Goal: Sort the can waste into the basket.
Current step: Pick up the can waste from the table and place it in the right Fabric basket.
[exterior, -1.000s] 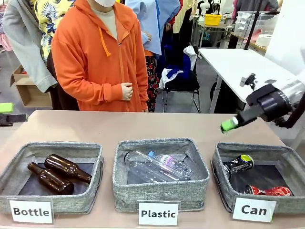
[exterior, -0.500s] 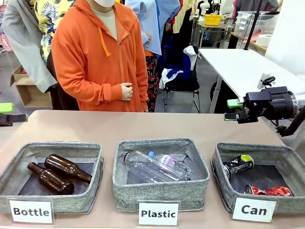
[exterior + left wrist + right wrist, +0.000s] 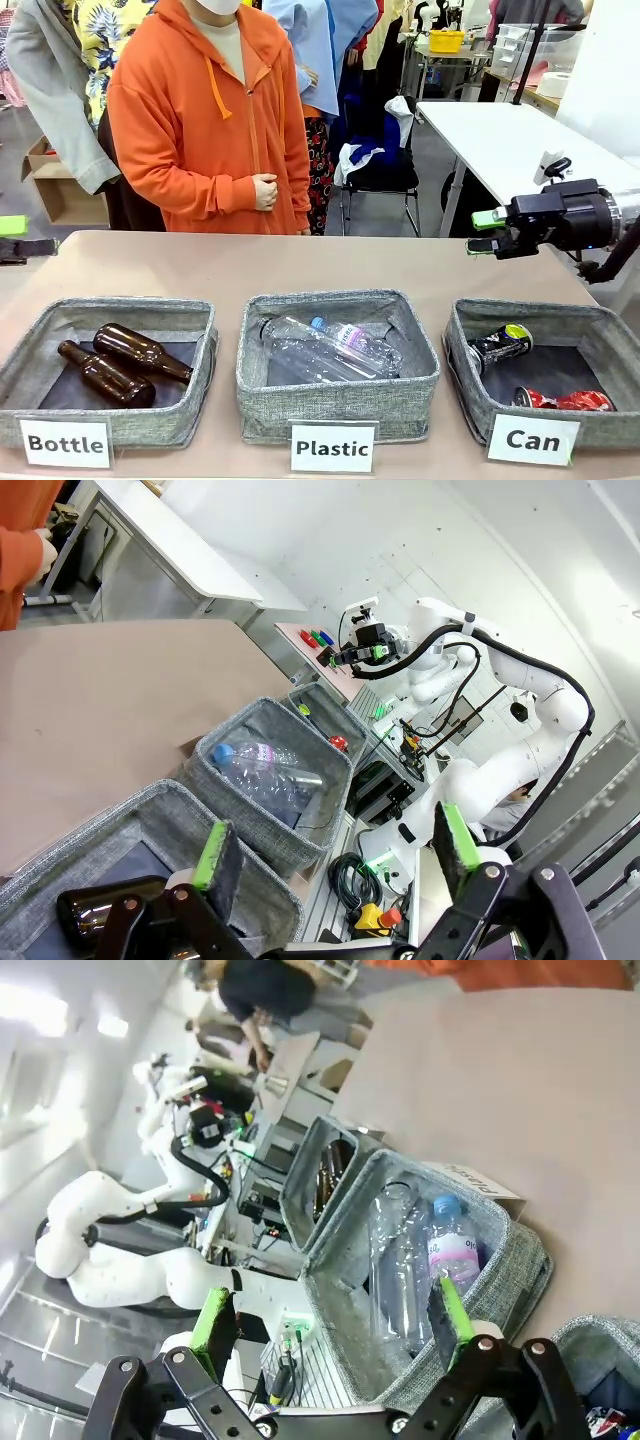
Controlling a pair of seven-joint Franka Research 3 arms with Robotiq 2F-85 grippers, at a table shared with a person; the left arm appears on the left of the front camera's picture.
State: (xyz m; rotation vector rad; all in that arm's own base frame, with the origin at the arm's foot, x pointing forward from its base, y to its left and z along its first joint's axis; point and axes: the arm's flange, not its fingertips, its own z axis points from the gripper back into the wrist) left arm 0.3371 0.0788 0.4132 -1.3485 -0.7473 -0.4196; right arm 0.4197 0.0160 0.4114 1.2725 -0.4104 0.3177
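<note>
- Right gripper (image 3: 484,232): held in the air above the table's right edge, behind the far rim of the basket (image 3: 470,365) signed "Can". Its fingers point sideways toward the table's middle. In the right wrist view the two green-padded fingers (image 3: 213,1322) stand wide apart with nothing between them.
- Left gripper (image 3: 335,855): in the left wrist view its jaws are spread wide and empty, looking along the row of bins. In the front view a green pad and dark finger of it show at the table's left edge.
- Can waste: the dark blue can (image 3: 499,345) lies in the far left part of the basket, near its back wall. The red can (image 3: 565,401) lies on the dark base toward the front right corner. The two cans are apart.
- Basket: stands at the table's front right corner, with its white sign (image 3: 533,439) on the front wall.
- Middle bin (image 3: 262,395), signed "Plastic": holds clear plastic bottles (image 3: 325,347).
- Left bin (image 3: 30,372), signed "Bottle": holds two brown glass bottles (image 3: 125,362) lying side by side.
- Person (image 3: 210,120): in an orange hooded top, stands behind the table's far edge, one hand (image 3: 265,191) held at the waist.
</note>
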